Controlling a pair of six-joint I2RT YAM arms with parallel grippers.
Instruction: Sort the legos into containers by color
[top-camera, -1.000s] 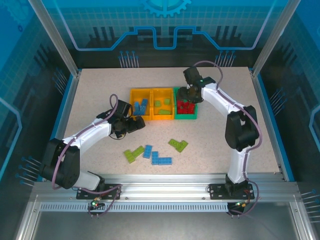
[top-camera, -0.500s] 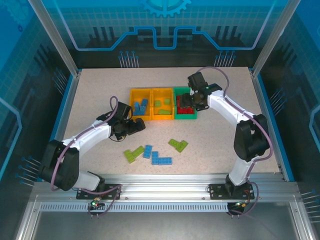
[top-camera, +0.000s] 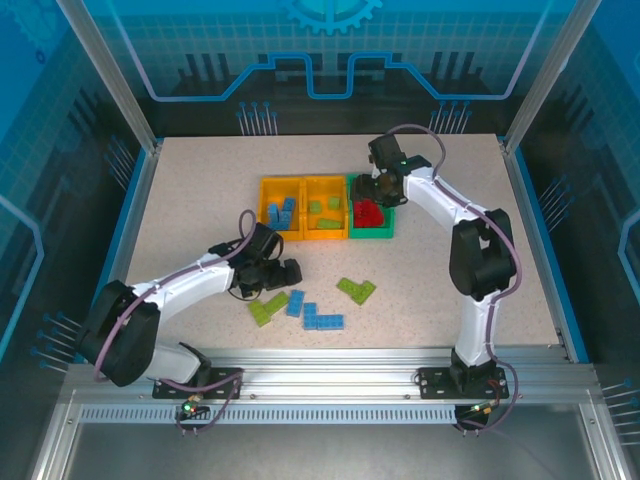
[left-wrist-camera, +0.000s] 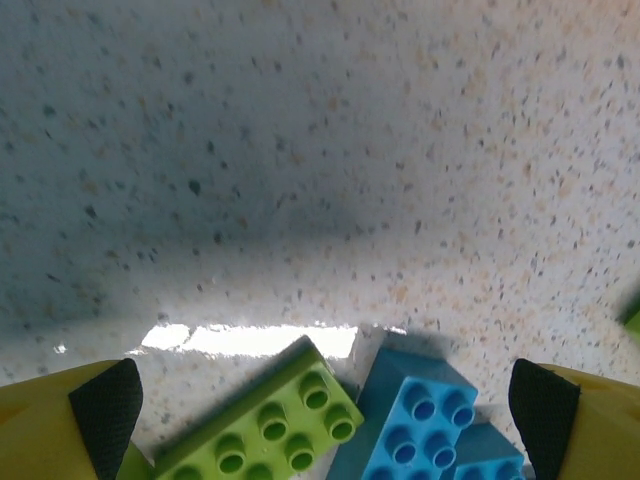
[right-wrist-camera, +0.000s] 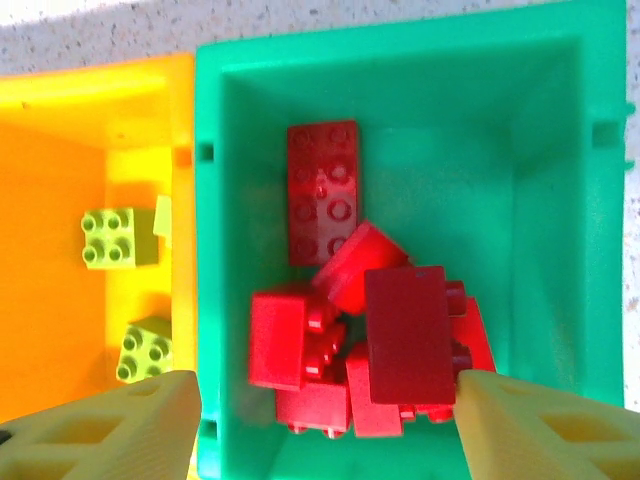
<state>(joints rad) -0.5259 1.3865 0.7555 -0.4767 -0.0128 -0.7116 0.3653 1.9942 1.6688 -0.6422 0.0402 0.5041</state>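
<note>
**A:** Our left gripper (top-camera: 281, 276) has left the bins and come down toward the loose legos (top-camera: 310, 305) at the front of the table. A second ago it sat just below the blue-brick bin (top-camera: 265, 225).

**B:** So we take it that the next pick is starting. Its jaws stand wide, holding nothing.

**A:** And the right gripper (top-camera: 372, 188)?

**B:** It swung out sideways and is back over the green bin (top-camera: 372, 235), fingers apart, nothing between them. We judge the reds done. Seven pieces remain on the table, four lime and three blue.

**A:** From overhead we cannot tell which piece we are lined up on.

**B:** The left wrist view helps. A lime brick (left-wrist-camera: 270, 425) and a blue brick (left-wrist-camera: 415, 410) lie side by side between our pads, the lime one nearer the left pad.

**A:** And the right wrist view shows what the overhead one blurs. The red bricks (right-wrist-camera: 350, 330) are heaped in the green bin, and lime pieces (right-wrist-camera: 115, 238) sit in the orange bin (right-wrist-camera: 50, 320) beside it.
</note>
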